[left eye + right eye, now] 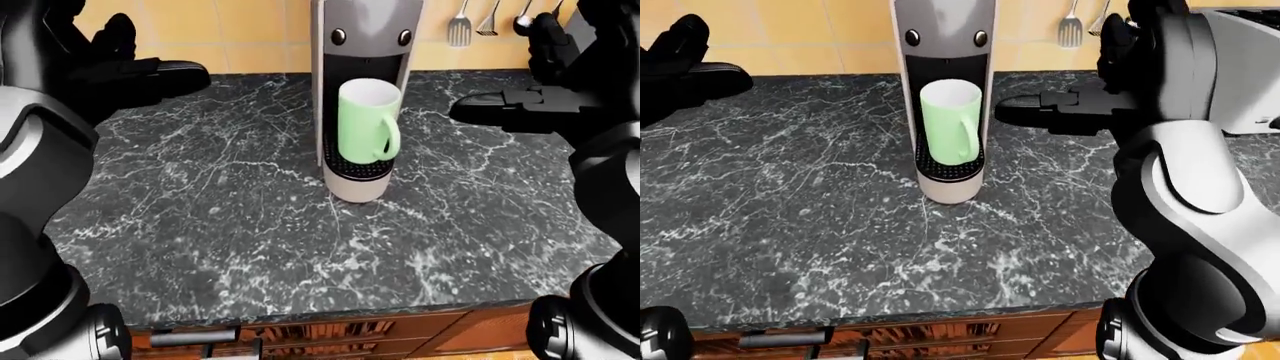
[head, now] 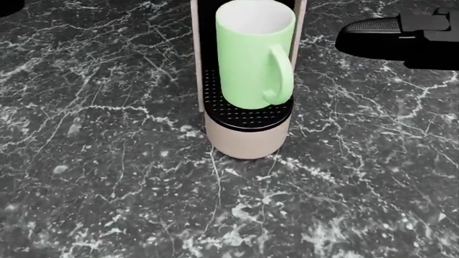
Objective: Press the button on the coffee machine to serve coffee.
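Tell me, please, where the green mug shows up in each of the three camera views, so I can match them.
Left-eye view: the green mug stands just right of centre, upper half, inside the coffee machine.
Head view: top centre, large, its rim near the top edge, on the perforated drip tray.
Right-eye view: just left of centre, upper half.
Shared landmark: the drip tray under the mug, on the dark marble counter.

A dark marble counter (image 1: pixel 230 225) veined in white fills most of each view; behind it, along the top of the left-eye view, runs a yellow tiled wall (image 1: pixel 250 34); at the upper right of that view metal utensils (image 1: pixel 475 21) hang against the tiles; along the bottom edge sit reddish-brown wooden cabinet fronts (image 1: pixel 400 334) with a dark bar handle (image 1: pixel 190 337) at lower left.
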